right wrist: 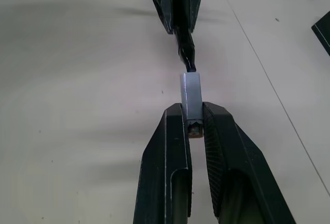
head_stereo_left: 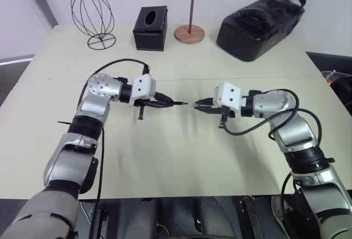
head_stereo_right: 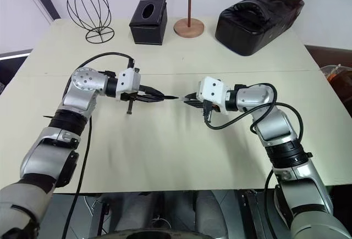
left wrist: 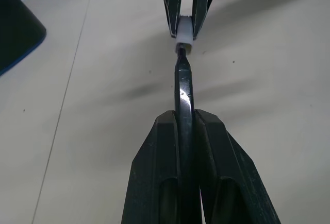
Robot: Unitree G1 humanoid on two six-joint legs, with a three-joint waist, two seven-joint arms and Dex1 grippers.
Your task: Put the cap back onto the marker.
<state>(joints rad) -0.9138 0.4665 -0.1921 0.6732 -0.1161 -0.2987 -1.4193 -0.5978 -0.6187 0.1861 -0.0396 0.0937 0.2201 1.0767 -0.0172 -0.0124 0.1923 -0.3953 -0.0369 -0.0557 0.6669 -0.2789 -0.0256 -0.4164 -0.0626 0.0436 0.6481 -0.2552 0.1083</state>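
Left pincer (head_stereo_left: 165, 103) is clamping the marker (left wrist: 183, 87). Right pincer (head_stereo_left: 199, 105) is pinching the cap (right wrist: 190, 92), its mouth touching the marker's tip above the worktop (head_stereo_left: 176, 156).

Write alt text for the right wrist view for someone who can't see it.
The right gripper holds the pale grey cap between its two black fingers, the cap's open end meeting the marker tip. The left gripper, opposite, is clamped on the black marker above a pale table.

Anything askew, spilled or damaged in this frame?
Nothing stands out. The left hand holds the marker, its tip at the mouth of the cap in the right hand, roughly in line above the table.
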